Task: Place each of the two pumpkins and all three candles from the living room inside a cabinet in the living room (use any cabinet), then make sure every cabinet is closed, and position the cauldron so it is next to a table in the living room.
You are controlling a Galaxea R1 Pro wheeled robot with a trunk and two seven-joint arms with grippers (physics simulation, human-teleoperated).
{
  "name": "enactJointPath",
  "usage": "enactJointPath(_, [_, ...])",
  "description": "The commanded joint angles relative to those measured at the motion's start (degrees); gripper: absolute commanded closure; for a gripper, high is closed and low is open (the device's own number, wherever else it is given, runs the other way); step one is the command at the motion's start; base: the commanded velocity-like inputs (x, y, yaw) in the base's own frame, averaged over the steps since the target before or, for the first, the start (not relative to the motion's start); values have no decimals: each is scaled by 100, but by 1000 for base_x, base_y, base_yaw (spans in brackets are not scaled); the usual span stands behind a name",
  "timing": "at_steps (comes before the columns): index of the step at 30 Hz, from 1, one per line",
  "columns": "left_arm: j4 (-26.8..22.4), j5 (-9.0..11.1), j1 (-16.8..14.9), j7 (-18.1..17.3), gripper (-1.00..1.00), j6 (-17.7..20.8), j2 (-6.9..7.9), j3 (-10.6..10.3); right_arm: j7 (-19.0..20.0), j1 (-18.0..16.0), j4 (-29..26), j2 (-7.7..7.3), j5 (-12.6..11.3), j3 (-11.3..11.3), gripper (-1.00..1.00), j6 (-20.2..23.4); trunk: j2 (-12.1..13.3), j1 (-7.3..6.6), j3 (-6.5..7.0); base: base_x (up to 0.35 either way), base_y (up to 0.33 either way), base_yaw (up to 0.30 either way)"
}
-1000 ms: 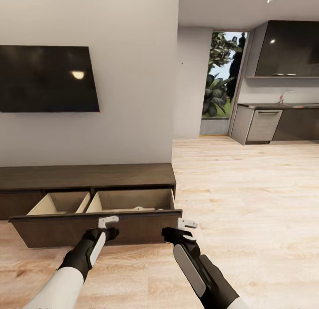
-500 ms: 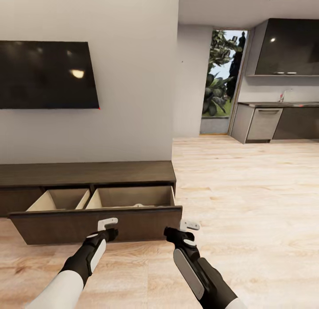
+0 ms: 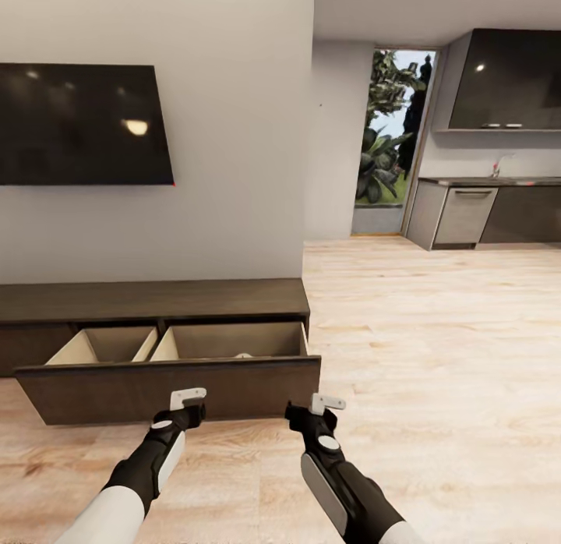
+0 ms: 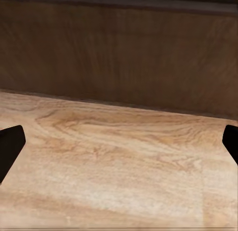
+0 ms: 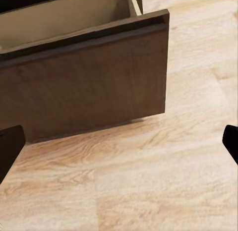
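Note:
The long dark-brown cabinet [image 3: 156,301] stands against the wall under the TV, with its wide drawer front [image 3: 156,388] pulled out and two pale beige compartments open to view. A small pale shape [image 3: 243,356] peeks over the front's edge in the right-hand compartment; I cannot tell what it is. My left gripper [image 3: 188,398] hangs just before the drawer front [image 4: 119,52], open and empty [image 4: 119,146]. My right gripper [image 3: 327,404] sits off the drawer's right corner [image 5: 148,67], also open and empty [image 5: 119,146]. The pumpkins, candles, cauldron and table are out of view.
A black TV [image 3: 82,123] hangs on the wall above the cabinet. Light wooden floor [image 3: 436,357] stretches away to the right toward a kitchen counter [image 3: 491,213] and a glass door with plants [image 3: 386,139].
The whole view has shifted slightly, so the cabinet and TV sit a little higher in the picture. Both grippers sit a little lower against the drawer front. The drawer stays open.

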Motion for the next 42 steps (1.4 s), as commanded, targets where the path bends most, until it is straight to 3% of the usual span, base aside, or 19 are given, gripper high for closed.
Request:
enactJointPath(1, [-12,-12,12,-2,-100,34,-9,19,73,-21,82,0,-9,10,-100,-148,-44,22,-24,0,0,0])
enactJointPath(5, [-11,-10,17,-47,-100,34,-10,18,173,-88,291,0,4,11,-100,-222,-205,109,-96,0,0,0])
enactJointPath(10, [-12,-23,17,-408,-100,32,-11,18,309,-106,310,0,9,17,-100,-281,-405,219,-186,0,0,0])
enactJointPath(14, [-11,-21,17,-505,-100,12,-11,18,726,-107,318,0,395,9,-100,-443,-566,307,-258,0,0,0])
enactJointPath(18, [-12,-13,17,-519,-100,8,-11,18,823,-135,321,0,703,-5,-100,-463,-686,373,-311,0,0,0])
enactJointPath(25, [-54,-9,17,-522,-100,19,-23,15,875,-327,460,0,731,-26,-100,-457,-686,373,-311,0,0,0])
enactJointPath(32, [-89,-1,17,-514,-100,45,-15,2,902,-352,571,0,683,-51,-100,-458,-967,527,-437,0,0,0])
enactJointPath(42, [-100,-2,17,-508,-100,-1,-13,-6,904,-354,606,0,665,-62,-100,-447,-967,527,-437,-74,65,0])
